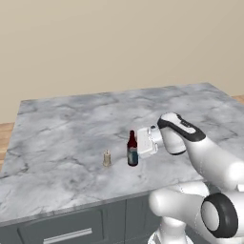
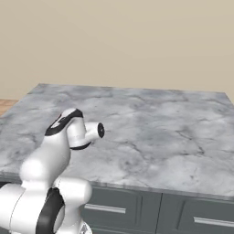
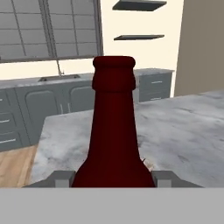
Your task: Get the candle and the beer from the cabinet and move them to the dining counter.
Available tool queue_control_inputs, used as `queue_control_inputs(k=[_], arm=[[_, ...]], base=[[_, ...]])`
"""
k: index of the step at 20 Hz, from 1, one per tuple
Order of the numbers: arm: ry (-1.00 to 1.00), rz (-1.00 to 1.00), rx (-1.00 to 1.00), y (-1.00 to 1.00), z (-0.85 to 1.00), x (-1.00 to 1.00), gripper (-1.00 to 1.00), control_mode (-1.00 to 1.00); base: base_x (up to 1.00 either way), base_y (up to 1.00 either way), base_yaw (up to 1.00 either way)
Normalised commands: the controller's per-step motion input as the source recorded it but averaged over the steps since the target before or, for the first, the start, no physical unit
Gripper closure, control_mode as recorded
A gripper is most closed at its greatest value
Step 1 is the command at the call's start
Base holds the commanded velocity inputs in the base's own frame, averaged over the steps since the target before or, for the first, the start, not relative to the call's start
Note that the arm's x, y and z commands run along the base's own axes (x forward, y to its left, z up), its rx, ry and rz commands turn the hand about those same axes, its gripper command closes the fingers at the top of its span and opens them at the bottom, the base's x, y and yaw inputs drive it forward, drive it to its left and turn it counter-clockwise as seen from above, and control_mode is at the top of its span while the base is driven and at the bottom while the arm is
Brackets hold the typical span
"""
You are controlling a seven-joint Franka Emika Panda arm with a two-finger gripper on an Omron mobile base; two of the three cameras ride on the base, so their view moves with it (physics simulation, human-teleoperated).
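nothing can be read; the beer (image 1: 132,151) label looks too small and blurred.

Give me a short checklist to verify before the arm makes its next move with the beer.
1. Beer stands upright on the counter: not yet.
2. Candle already on the counter, upright: ok.
3. Candle apart from the beer, with a gap between them: ok.
4. Gripper is at the beer, with the bottle centred between the fingers in the hand view: ok.
5. Fingers let go of the glass: cannot tell.
6. Beer stands well in from the counter's front edge: not yet.
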Motion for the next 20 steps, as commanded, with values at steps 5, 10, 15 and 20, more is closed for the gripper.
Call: queue_control_inputs(k=[5,10,15,20], arm=[[-0.04,0.10,0.06,0.02,-0.34,0.28,1.00,-1.00],[-0.13,0.10,0.02,0.02,-0.21,0.31,1.00,-1.00],[-0.11,0.06,0.01,0.03,-0.23,0.31,1.00,-1.00],[-0.06,0.02,0.04,0.11,-0.26,0.37,1.00,-1.00]], base=[[0.00,0.00,0.00],[0.00,0.00,0.00],[0.00,0.00,0.00],[0.00,0.00,0.00]])
